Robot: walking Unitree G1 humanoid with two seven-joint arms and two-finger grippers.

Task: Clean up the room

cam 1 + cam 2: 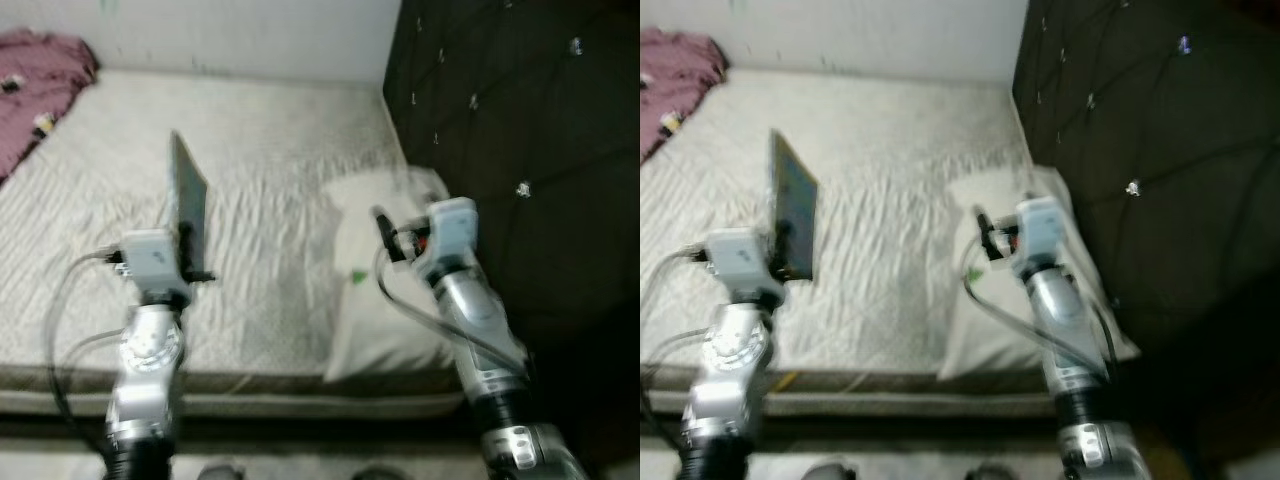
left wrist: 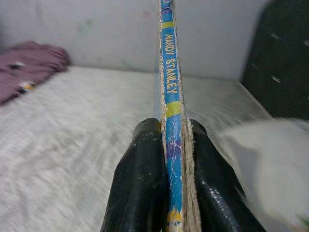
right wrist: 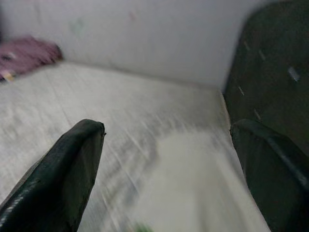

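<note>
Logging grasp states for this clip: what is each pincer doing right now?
Left pincer: shut on the thin blue-spined book, held upright.
Right pincer: open, empty, above the white pillow.

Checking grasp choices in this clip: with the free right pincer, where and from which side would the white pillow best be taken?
Probably the pillow's near corner at the mattress edge, coming from the robot's side. It lies flat against the dark headboard, blocking that side, and the open right pincer hangs above its middle. The left pincer is shut on the book.
</note>
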